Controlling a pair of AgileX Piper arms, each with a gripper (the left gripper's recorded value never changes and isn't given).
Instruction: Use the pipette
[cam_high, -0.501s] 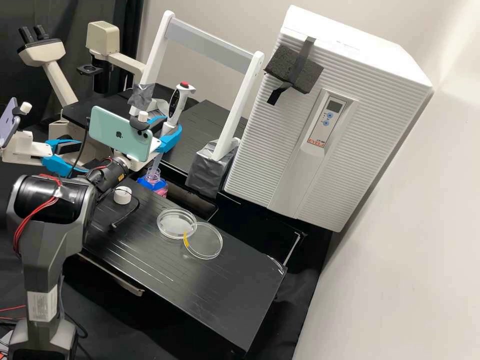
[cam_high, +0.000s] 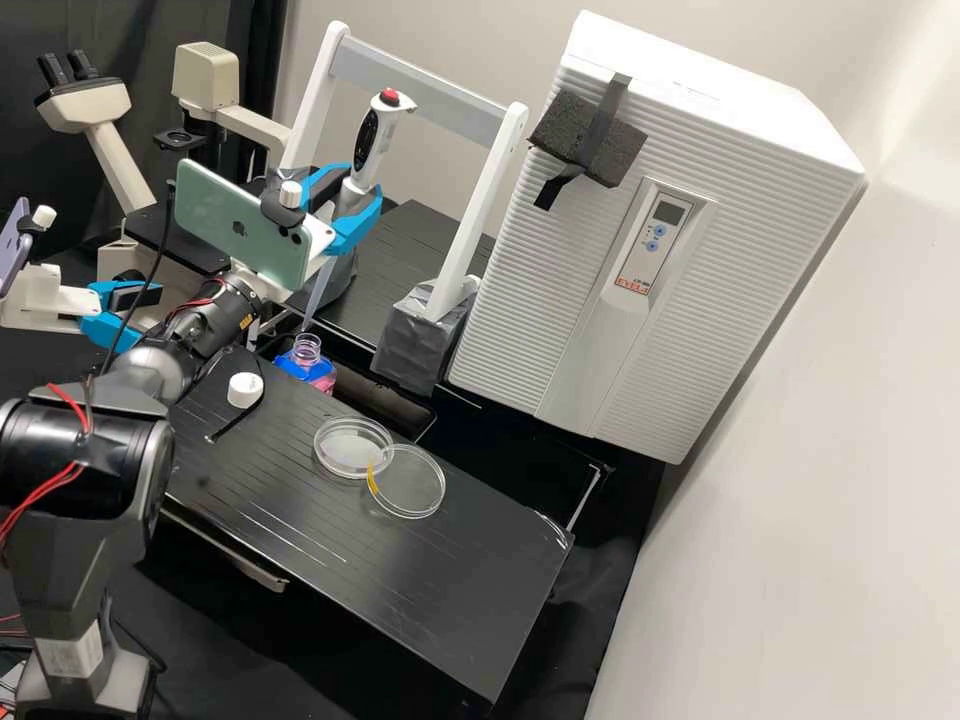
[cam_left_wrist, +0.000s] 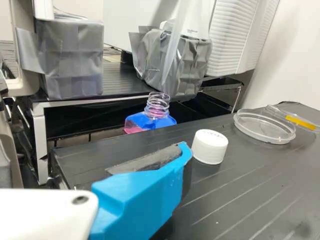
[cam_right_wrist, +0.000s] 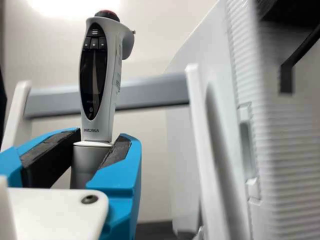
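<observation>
The right claw (cam_high: 345, 215), in the upper left of the high view, is clamped on the pipette (cam_high: 366, 148), its two blue fingers (cam_right_wrist: 117, 165) pressing the grey-white shaft just under the handle. The pipette stands nearly upright, with its red-topped button uppermost. Its long clear tip (cam_high: 312, 295) points down and ends just above the open neck of a small bottle (cam_high: 310, 362) of pink liquid, without touching it. The bottle sits at the back edge of the black bench (cam_high: 420, 570). Its white cap (cam_high: 243, 389) lies on the bench just beside it. Nearer the middle of the frame lie two clear round dishes (cam_high: 352, 446), their rims overlapping, and the one on the right (cam_high: 408, 480) carries a yellow strip. The left claw (cam_high: 122, 312) hangs at the far left edge of the frame, its fingers spread wide with nothing between them. A tall white ribbed machine (cam_high: 650, 230) fills the upper right. A white frame (cam_high: 420, 90) on grey taped feet stands behind the bottle.
</observation>
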